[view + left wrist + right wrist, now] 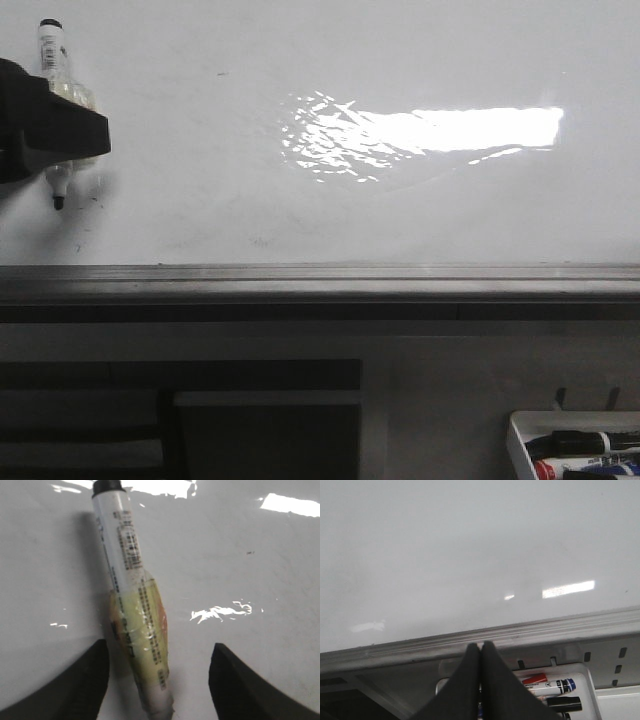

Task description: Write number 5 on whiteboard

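The whiteboard point(400, 220) fills the front view, with a bright reflection in its middle; no number 5 shows on it. A white marker point(50, 50) with a black end cap and a tape-wrapped middle stands upright at the board's far left, nib down. My left gripper point(75, 130) is in front of its middle. In the left wrist view the gripper point(160, 645) is open: the marker point(125, 565) lies between the fingers, close to one, with a clear gap to the other. My right gripper point(481, 644) is shut and empty, low by the board's rail.
A grey metal rail point(320, 280) runs along the board's lower edge. A small white tray point(520, 430) hangs below it at the right, holding red, blue and black markers point(545, 685). Dark shelving sits at the lower left.
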